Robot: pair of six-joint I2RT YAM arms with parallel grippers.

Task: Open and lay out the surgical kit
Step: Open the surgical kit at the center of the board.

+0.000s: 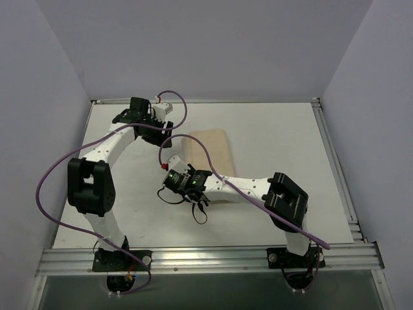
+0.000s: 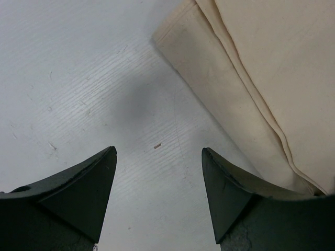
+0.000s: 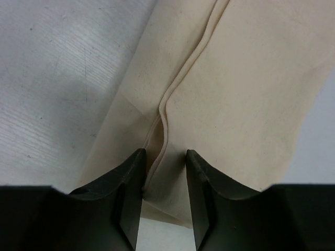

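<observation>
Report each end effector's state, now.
Left end effector: open, empty, over bare table beside the cloth wrap.
Right end effector: slightly open, straddling the wrap's fold; no grip evident.

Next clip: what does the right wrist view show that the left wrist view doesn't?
Only the right wrist view: a raised fold of the beige cloth wrap running in between the right jaws, which stand narrow; whether they pinch it cannot be told. Only the left wrist view: the wrap's corner, and the left jaws wide apart over bare white table. Both: the wrap lying folded on the table, no instruments visible.
</observation>
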